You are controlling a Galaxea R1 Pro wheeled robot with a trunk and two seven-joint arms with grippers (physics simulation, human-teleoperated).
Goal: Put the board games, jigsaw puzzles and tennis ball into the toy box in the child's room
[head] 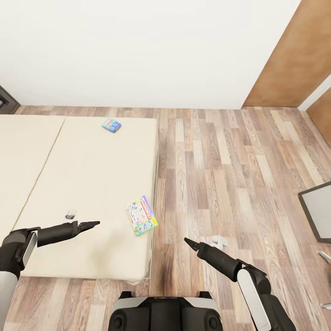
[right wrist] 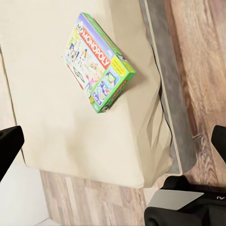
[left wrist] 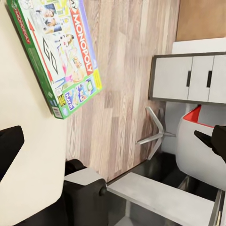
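Two board games lie on the beige bed point(head: 87, 174). The white-green Monopoly box point(head: 142, 215) sits near the bed's right edge, also seen in the left wrist view point(left wrist: 56, 52) and the right wrist view point(right wrist: 98, 61). A small blue box point(head: 111, 125) lies at the bed's far end. My left gripper point(head: 94, 224) hovers over the mattress just left of the Monopoly box, open and empty point(left wrist: 113, 141). Over the floor to the right of the bed's near corner, my right gripper point(head: 188, 241) is open and holds nothing point(right wrist: 113, 143). The toy box is out of view, but part of the table shows at the right edge.
Wood-plank floor point(head: 220, 174) spreads to the right of the bed, up to a white wall. A brown door point(head: 294, 59) stands at the far right. A grey slab point(head: 318, 210) juts in at the right edge. White drawers point(left wrist: 188, 77) and a metal chair leg point(left wrist: 153, 134) appear in the left wrist view.
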